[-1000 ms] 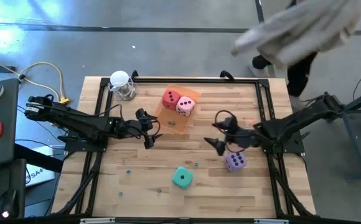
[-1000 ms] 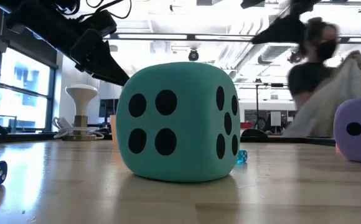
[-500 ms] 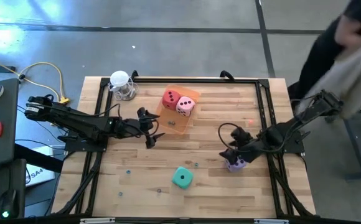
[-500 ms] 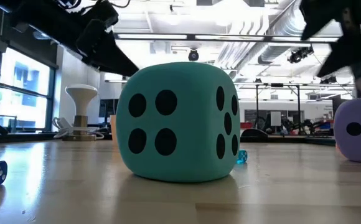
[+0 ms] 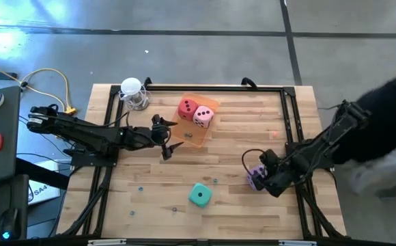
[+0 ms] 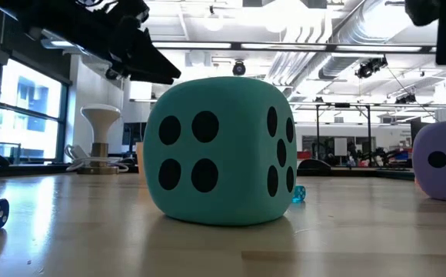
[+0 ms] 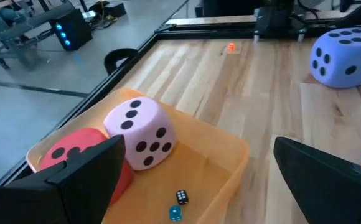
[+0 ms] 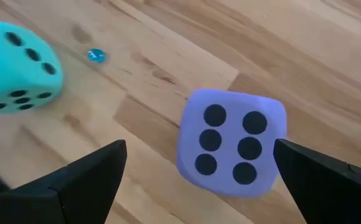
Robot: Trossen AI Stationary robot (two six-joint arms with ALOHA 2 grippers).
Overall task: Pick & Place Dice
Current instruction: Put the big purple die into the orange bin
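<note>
A purple die (image 8: 230, 143) rests on the table at the right. My right gripper (image 5: 258, 175) hovers open above it, pointing steeply down, with one finger on either side and clear of it. A teal die (image 5: 199, 195) sits near the table's front middle and fills the low view (image 6: 219, 150). A pink die (image 7: 137, 134) and a red die (image 7: 81, 155) lie in the orange tray (image 7: 227, 165) at the far middle. My left gripper (image 5: 166, 137) waits open just left of the tray, holding nothing.
Tiny dice lie in the tray (image 7: 182, 196) and scattered on the wood (image 8: 94, 55). A white stand (image 5: 133, 92) sits at the far left corner. A black frame (image 5: 290, 130) edges the table. A person (image 5: 389, 123) moves beyond the right edge.
My right gripper has swung from the table's middle toward the near right, sunk a little and tipped from nearly level to pointing down over the purple die, staying open. The person beyond the far right corner has moved along the right side.
</note>
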